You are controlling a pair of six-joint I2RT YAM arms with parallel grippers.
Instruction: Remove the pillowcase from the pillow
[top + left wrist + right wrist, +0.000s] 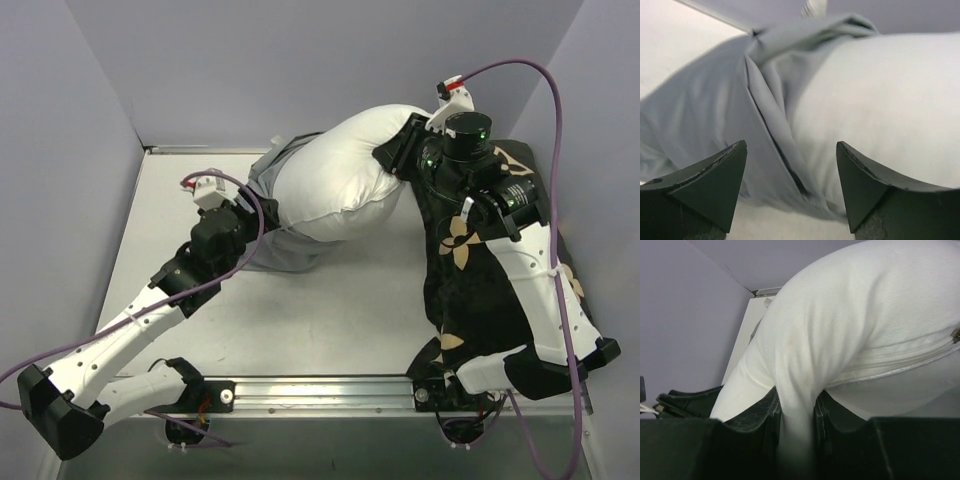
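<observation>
The plump white pillow [340, 185] lies across the back of the table, most of it bare. The grey pillowcase [275, 215] is bunched round its left end and spreads limp on the table. My right gripper [405, 160] is shut on a pinched fold of the pillow [795, 420] at its right end, holding it up. My left gripper [245, 215] is open and empty, just short of the pillowcase. In the left wrist view its fingertips [730, 170] frame the creased pillowcase [755, 125] and the pillow [880, 110].
A black plush cushion with tan flower motifs [480, 280] lies under my right arm at the right. Grey walls [90, 120] enclose the left, back and right. A metal rail [320, 395] runs along the near edge. White tabletop [330, 310] shows between the arms.
</observation>
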